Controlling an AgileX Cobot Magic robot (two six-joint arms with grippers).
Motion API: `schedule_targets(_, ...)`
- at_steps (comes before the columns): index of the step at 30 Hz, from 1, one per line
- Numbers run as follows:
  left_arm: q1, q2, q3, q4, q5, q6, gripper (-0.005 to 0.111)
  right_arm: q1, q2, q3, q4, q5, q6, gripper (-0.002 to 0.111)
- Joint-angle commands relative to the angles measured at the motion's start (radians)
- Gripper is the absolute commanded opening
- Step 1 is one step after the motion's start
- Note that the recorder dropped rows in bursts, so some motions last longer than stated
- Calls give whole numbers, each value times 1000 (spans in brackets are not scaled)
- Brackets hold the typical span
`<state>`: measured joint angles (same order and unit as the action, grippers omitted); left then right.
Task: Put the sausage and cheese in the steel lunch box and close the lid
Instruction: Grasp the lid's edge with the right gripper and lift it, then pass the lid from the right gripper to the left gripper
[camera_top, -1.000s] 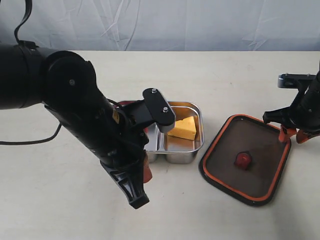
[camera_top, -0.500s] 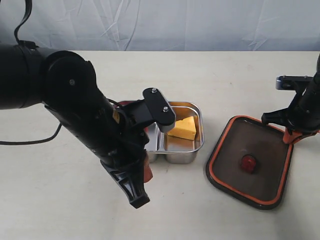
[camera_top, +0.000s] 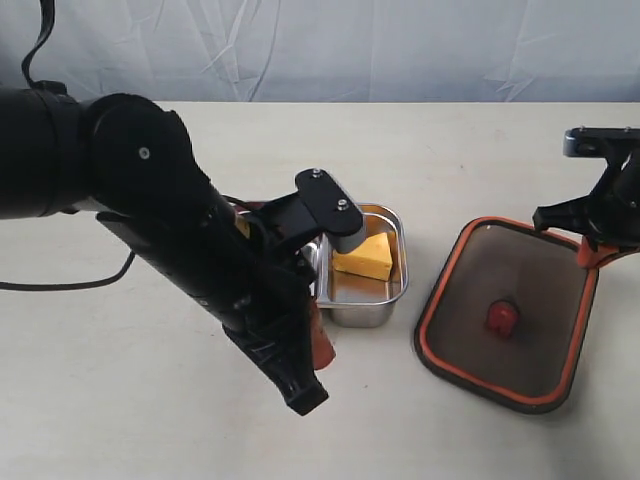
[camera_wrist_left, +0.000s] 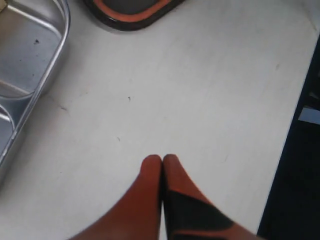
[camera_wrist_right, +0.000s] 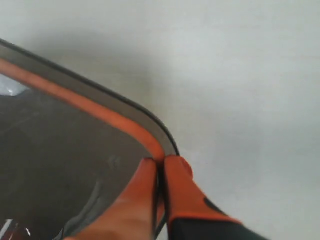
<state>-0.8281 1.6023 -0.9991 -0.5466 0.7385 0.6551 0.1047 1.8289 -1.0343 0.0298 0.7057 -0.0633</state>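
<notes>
A: Nearest first. Left pincer (camera_wrist_left: 161, 160)?

B: Orange tips pressed together, nothing between them. It hangs over bare desk (camera_top: 120, 400), just beside the near side of the box (camera_top: 365, 312) and not touching it.

A: And the arm behind it?

B: The left arm (camera_top: 150, 200) is black and bulky and reaches in from the left. It covers the left part of the box, smaller compartment included.

A: The box itself?

B: Shiny steel with rounded corners, open on top, sitting flat on the desk near the middle. The larger compartment is the one in plain sight.

A: Cheese?

B: The yellow wedge (camera_top: 365, 257) lies in that larger compartment, toward its far side.

A: Sausage?

B: Can't make it out. The arm blocks the view there.

A: Lid?

B: The lid (camera_top: 530, 290) is to the right of the box and apart from it. Dark and see-through, with an orange rim all round and a small red tab (camera_top: 502, 317) at its centre. The left wrist view catches one corner of it beyond the box.

A: Farthest, the right pincer?

B: The right pincer (camera_wrist_right: 161, 161) is pinching the lid's far right corner, with one finger on each face of the rim. Whether that corner is clear of the desk, I can't tell.
</notes>
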Motion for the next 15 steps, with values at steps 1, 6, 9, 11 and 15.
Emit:
schedule_targets(1, -2, -10, 3, -46, 4, 12, 14, -4, -65, 2, 85, 13, -78, -1)
schedule_targets(6, -2, -10, 3, -107, 21, 12, 49, -4, -128, 2, 88, 50, -105, -1)
schedule_targets(9, 16, -10, 3, -168, 14, 15, 58, -4, -214, 2, 88, 73, -129, -1)
schedule_targets(11, 60, -12, 3, -287, 33, 73, 57, -4, -271, 2, 131, 92, -171, -1)
schedule_targets(15, 191, -20, 3, -574, 170, 250, 57, -4, -364, 47, 258, 68, -291, -1)
